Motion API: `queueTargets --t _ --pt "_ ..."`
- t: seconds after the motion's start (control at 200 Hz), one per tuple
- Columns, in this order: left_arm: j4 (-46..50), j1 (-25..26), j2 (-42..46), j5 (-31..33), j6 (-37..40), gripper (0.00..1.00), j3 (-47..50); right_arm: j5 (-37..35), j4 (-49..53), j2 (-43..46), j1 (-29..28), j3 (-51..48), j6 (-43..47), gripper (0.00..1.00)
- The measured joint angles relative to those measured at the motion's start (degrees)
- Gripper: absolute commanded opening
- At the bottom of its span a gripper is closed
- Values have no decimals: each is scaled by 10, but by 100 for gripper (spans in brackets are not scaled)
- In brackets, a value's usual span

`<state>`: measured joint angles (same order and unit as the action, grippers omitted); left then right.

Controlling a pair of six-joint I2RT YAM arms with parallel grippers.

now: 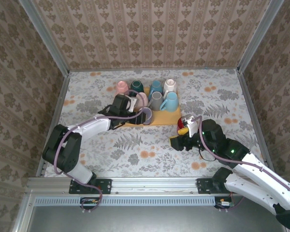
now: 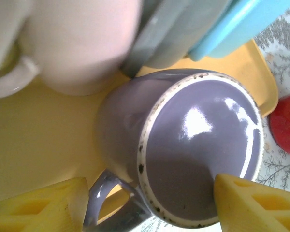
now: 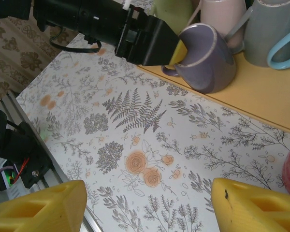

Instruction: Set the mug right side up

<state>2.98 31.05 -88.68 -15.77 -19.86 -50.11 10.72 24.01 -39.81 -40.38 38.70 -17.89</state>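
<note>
The left gripper (image 1: 141,115) was over the front edge of the yellow tray (image 2: 38,140), and its fingers (image 2: 253,205) were part open against the purple mug (image 3: 205,60). One yellow finger was pressed against the pale ring around the base. The other sat close by the handle, though actual contact there was hard to make out.

The mug was tipped well over, neither upright nor flat. Its glossy base faced the left wrist camera and its lower side rested on the tray near the front lip. From the right wrist you could see the black left arm reaching in, with one yellow finger on the mug's base.

Just behind it stood a pale pink mug (image 2: 82,43), a grey mug (image 2: 179,34) and a light blue mug (image 2: 241,24), packed close together. From the top camera, more mugs lined the back of the tray.

The right gripper (image 3: 147,186) hung over the flowered bench (image 3: 135,145) in front of the tray, well apart from the purple mug. Its fingers were spread wide with nothing between them. A red round thing (image 2: 287,123) lay on the bench just off the tray's right front corner, too cropped to identify.
</note>
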Motion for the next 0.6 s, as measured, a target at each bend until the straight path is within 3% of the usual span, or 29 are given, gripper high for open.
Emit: queueTargets --t 0.16,0.6 --pt "-7 -22 11 -22 -12 66 14 0 0 0 0 0 0 70" --pt "-2 12 -10 -74 -7 68 9 0 0 0 0 0 0 70"
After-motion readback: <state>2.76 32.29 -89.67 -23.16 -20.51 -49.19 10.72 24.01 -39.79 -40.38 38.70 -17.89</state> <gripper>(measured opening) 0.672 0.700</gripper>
